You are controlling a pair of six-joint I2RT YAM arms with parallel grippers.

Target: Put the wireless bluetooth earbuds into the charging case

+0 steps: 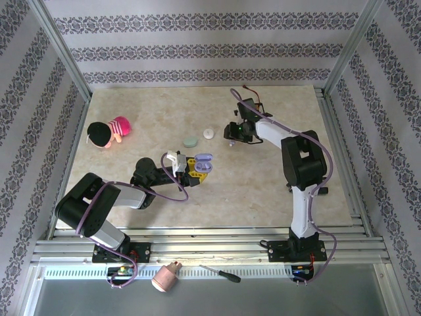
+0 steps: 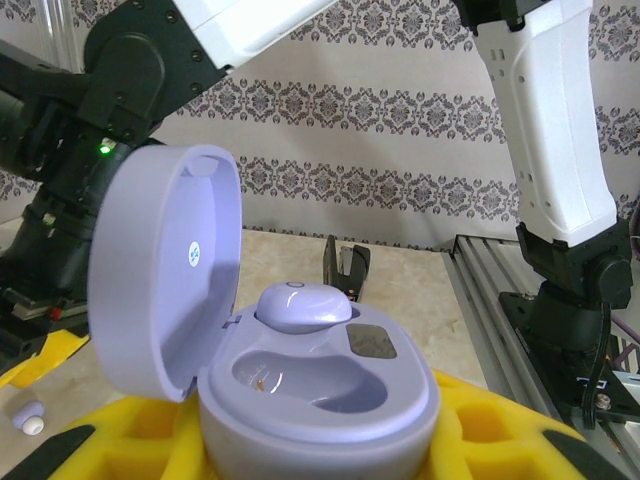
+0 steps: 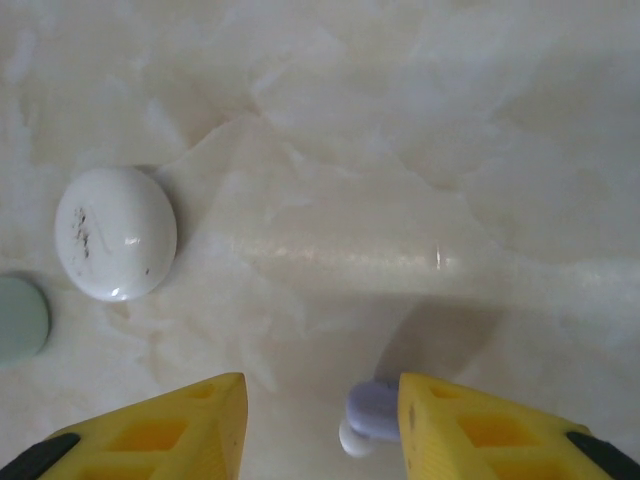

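Observation:
My left gripper (image 1: 197,166) is shut on the lavender charging case (image 1: 202,160), whose lid (image 2: 165,270) stands open. One lavender earbud (image 2: 303,305) sits in the case's far socket. The near socket (image 2: 300,375) is empty. Yellow fingers (image 2: 490,430) flank the case body. To the right, my right gripper (image 1: 235,139) hangs low over the table with its jaws apart. A lavender earbud with a white tip (image 3: 372,415) lies on the table against the right finger (image 3: 480,425). The left finger (image 3: 190,430) is clear of it.
A white closed case (image 3: 115,232) and a pale green one (image 3: 18,318) lie left of the right gripper, also the white (image 1: 208,133) and the green (image 1: 190,141). A small pale piece (image 2: 28,417) lies beside the right gripper. A plush toy (image 1: 108,131) sits far left.

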